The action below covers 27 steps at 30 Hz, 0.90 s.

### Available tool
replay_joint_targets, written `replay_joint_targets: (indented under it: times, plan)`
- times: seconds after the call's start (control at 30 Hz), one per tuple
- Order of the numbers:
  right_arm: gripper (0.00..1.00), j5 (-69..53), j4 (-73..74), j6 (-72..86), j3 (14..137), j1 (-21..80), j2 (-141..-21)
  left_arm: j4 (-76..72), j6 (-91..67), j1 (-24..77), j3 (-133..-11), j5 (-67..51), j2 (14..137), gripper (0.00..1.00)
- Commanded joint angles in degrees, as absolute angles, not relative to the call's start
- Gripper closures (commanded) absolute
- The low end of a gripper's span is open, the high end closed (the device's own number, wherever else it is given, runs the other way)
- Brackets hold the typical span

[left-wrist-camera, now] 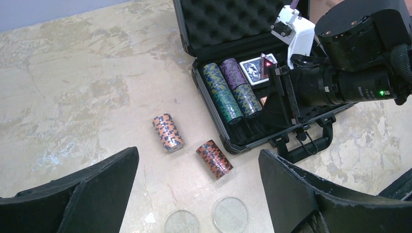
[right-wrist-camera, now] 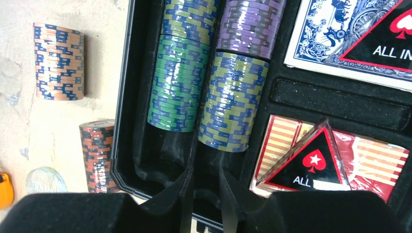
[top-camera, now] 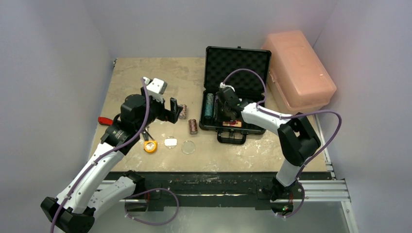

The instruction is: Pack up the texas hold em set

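Where the right end effector [right-wrist-camera: 205, 190] hovers, chip rows [right-wrist-camera: 206, 82] lie just ahead.

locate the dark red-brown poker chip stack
Top view: the dark red-brown chip stack lies left of the black hard briefcase, between the orange-brown chip stack and the clear round disc.

in the top view the right arm [top-camera: 262, 114] covers the middle of the black briefcase [top-camera: 238, 63], hiding most of its tray. a red-handled tool [top-camera: 103, 120], at 9 o'clock from the left arm [top-camera: 133, 111], is largely hidden behind it. in the right wrist view the blue deck [right-wrist-camera: 330, 29] runs off the edge at 1 o'clock. a triangular "all in" marker [right-wrist-camera: 311, 155], its lettering partly blanked by glare, covers part of the red deck [right-wrist-camera: 374, 160]. at 8 o'clock the clear disc [right-wrist-camera: 46, 179] and orange tape measure [right-wrist-camera: 3, 190] are cut off.
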State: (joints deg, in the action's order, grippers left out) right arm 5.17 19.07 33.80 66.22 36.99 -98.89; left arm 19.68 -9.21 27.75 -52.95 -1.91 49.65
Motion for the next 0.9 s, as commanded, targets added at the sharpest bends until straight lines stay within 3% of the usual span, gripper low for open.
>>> replay_joint_targets:
  times: [0.0, 0.47, 0.87]
  plan:
    - [0.72, 5.4, 17.0, 33.9, 67.5, 37.1, -100.6, 19.3, -8.3, 27.4, -55.5, -2.2, 49.6, 0.06]
    - [0.73, 8.0, 18.5, 32.6, 73.0, 37.0, -105.1, 19.5, -8.3, 27.4, -55.6, -2.1, 50.1, 0.07]
    - [0.63, 7.5, 19.9, 31.0, 72.8, 36.9, -100.4, 19.9, -7.8, 27.2, -55.6, 1.9, 52.0, 0.05]
